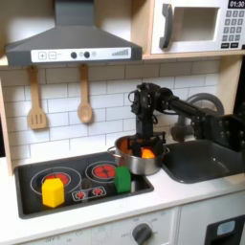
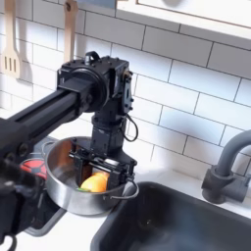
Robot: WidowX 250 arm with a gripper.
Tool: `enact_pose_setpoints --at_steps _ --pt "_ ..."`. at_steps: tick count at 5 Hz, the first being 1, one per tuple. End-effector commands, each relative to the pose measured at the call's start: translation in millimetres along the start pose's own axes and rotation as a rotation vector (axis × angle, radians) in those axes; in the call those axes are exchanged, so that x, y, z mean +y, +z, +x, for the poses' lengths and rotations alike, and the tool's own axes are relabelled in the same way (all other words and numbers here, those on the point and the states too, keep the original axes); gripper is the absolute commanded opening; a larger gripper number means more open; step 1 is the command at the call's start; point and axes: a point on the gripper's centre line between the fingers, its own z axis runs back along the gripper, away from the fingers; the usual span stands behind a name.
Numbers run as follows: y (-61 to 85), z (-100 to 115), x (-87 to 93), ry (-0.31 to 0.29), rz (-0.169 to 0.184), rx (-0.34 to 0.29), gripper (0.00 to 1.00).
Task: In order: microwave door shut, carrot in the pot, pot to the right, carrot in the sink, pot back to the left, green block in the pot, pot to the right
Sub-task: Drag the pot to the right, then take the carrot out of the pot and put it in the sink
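1. One microwave door (image 1: 189, 28), white with a dark window and a grey handle at the first exterior view's left edge of the door, sits flush and shut above the counter.
2. We see the sink (image 1: 206, 161), a dark grey basin, at the first exterior view's right, with its curved faucet (image 2: 227, 162) behind it.
3. The pot (image 2: 61, 188), shiny steel, stands at the stovetop's (image 1: 38, 199) edge, just beside the sink.
4. The gripper (image 2: 97, 169) reaches down into the pot, its fingers parted on either side of the carrot (image 2: 94, 183); we cannot tell whether they press on it.
5. The green block (image 1: 122, 179) stands upright on the stovetop, in front of the pot.
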Motion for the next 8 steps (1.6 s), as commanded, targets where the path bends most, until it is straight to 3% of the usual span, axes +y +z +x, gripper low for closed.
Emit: enact_pose_setpoints --at_steps 1,4,7,8 --pt "4.8 3.7 0.6 0.005 0.005 -0.022 0.0" --pt "42.4 4.6 -1.5 -0.002 0.035 -0.062 0.0" --pt "75.0 -4.6 -27.7 -0.059 0.023 -0.111 0.0" --pt "76.4 -6.3 -41.7 -0.091 0.004 -0.11 0.0"
